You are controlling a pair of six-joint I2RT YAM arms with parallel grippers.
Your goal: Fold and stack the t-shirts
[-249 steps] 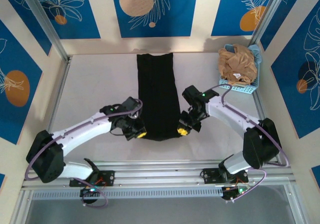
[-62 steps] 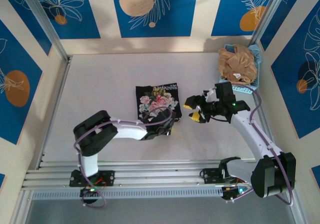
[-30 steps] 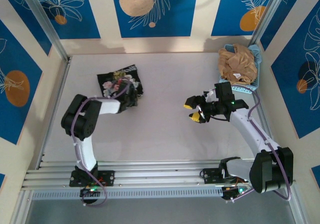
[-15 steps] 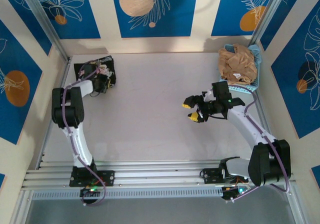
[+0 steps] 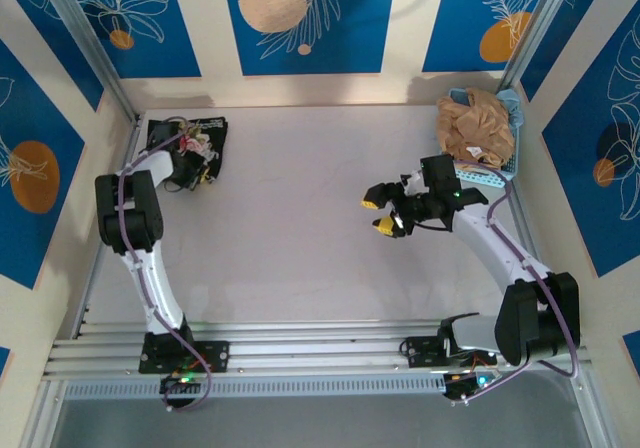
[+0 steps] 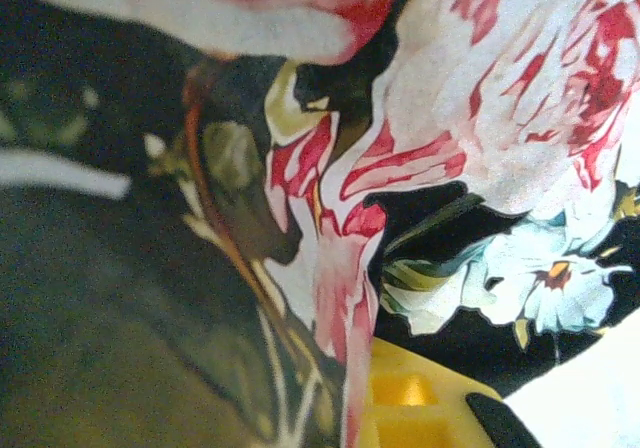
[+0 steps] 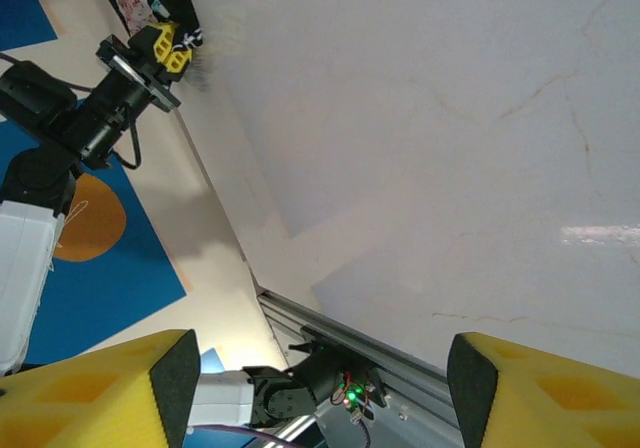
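Note:
The black t-shirt (image 5: pixel 181 134) with the rose print lies folded small in the far left corner of the table. My left gripper (image 5: pixel 200 168) reaches into that corner and is shut on the shirt's near edge. In the left wrist view the printed cloth (image 6: pixel 480 118) drapes over the jaws, and one yellow finger (image 6: pixel 410 408) shows beneath it. The tan-brown t-shirt (image 5: pixel 472 126) sits crumpled in the light blue basket (image 5: pixel 497 176) at the far right. My right gripper (image 5: pixel 381 211) hangs open over the table right of centre, holding nothing; its view shows its wide-apart fingers (image 7: pixel 90 388).
The white table (image 5: pixel 300 228) stretches bare between the two arms. Walls close it in at the left, back and right. A metal rail (image 5: pixel 320 340) runs along the near edge. The left arm (image 5: pixel 135 228) lies stretched along the left side.
The left gripper dragged the folded black shirt from mid-table to the far left corner. The right gripper drifted slightly left and opened.

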